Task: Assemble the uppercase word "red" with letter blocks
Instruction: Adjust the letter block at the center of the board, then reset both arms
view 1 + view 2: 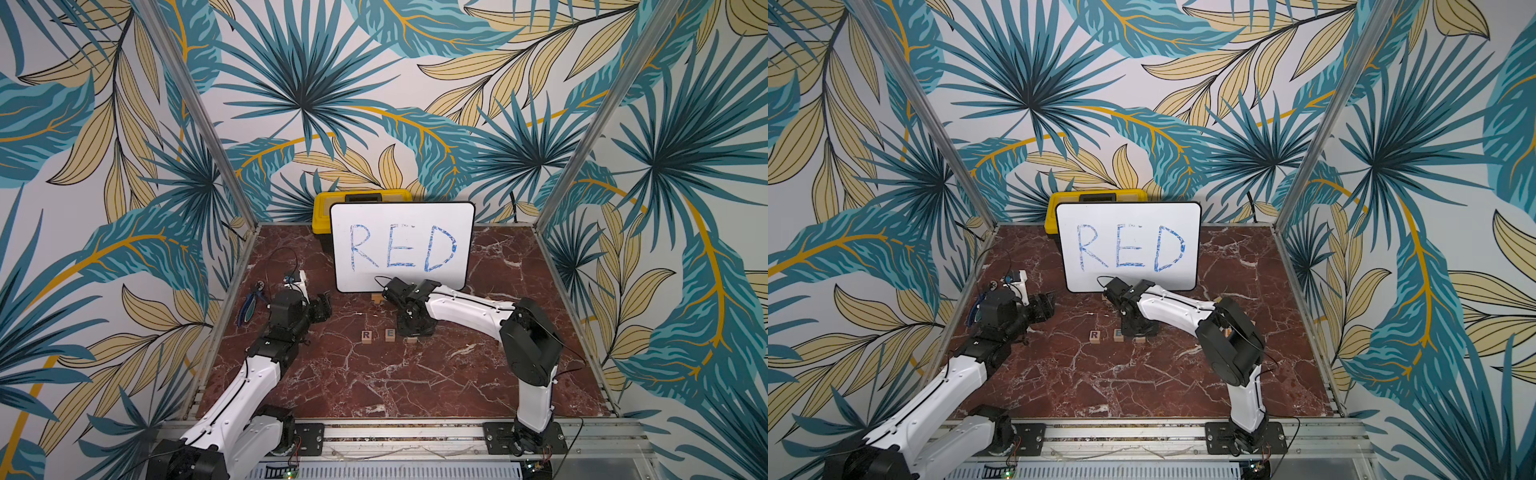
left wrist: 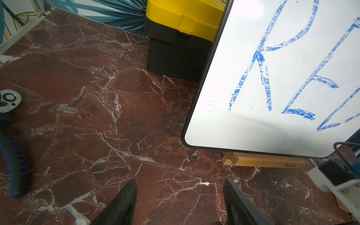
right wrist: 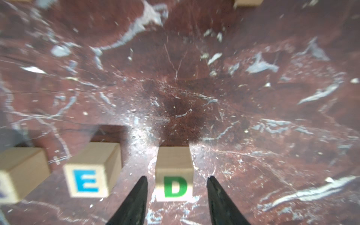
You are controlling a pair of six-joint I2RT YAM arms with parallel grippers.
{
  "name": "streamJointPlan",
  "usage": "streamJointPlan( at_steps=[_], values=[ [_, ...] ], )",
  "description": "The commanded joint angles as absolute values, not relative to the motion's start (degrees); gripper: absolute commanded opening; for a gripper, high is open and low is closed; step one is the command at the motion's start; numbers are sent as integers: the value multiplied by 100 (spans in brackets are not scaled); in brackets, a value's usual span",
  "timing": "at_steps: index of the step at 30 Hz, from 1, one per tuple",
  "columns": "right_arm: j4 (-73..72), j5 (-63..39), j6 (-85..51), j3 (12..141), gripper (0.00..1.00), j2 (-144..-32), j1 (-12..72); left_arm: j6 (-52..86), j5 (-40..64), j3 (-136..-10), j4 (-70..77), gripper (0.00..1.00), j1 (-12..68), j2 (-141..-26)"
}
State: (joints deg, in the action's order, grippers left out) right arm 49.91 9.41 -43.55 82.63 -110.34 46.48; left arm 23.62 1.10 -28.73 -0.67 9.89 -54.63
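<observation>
My right gripper (image 3: 176,177) stands spread astride the D (image 3: 174,171), table (image 3: 175,78) showing inside each finger, so I pinch nothing. In a top view the D sits at three o'clock of the E (image 1: 390,335), with the R (image 1: 366,336) at nine o'clock of that E, all three in one row, apart. My left gripper (image 2: 179,180), jaws spread and empty, hangs at ten o'clock of the R, the board (image 1: 402,245) at twelve o'clock of the row.

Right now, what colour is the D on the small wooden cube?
Green. Right wrist view shows the D best.
</observation>
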Motion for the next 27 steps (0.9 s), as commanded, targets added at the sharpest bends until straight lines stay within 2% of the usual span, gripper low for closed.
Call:
streamJointPlan(
  at_steps=[1,11,13,14,19,22,23,24,27],
  values=[
    [5305,1190,-4148,8482,51,-10743,4641,2347,105,-2672,1,71,940,-5362],
    [5517,1253,-3992,8799,51,-10666,4641,2370,-118,-2624,0,73,934,-5277],
    [5546,1640,-3967,8761,51,-10472,4640,2386,-289,-2592,9,76,923,-5169],
    [5533,1849,-3925,8733,51,-10301,4641,2378,-550,-2593,15,81,891,-5119],
    [5401,2569,-3445,8579,67,-9422,4032,2395,-1040,-2649,20,98,541,-4906],
    [5230,2752,-3181,8305,82,-8843,3676,2360,-1225,-2689,9,100,358,-4791],
    [5161,2837,-3076,8197,94,-8647,3584,2349,-1317,-2698,21,100,323,-4752],
    [5090,2937,-2973,8080,99,-8462,3508,2324,-1419,-2707,24,100,308,-4737],
    [4943,3082,-2778,7714,99,-7928,3280,2232,-1703,-2715,191,100,299,-4845]
  ],
)
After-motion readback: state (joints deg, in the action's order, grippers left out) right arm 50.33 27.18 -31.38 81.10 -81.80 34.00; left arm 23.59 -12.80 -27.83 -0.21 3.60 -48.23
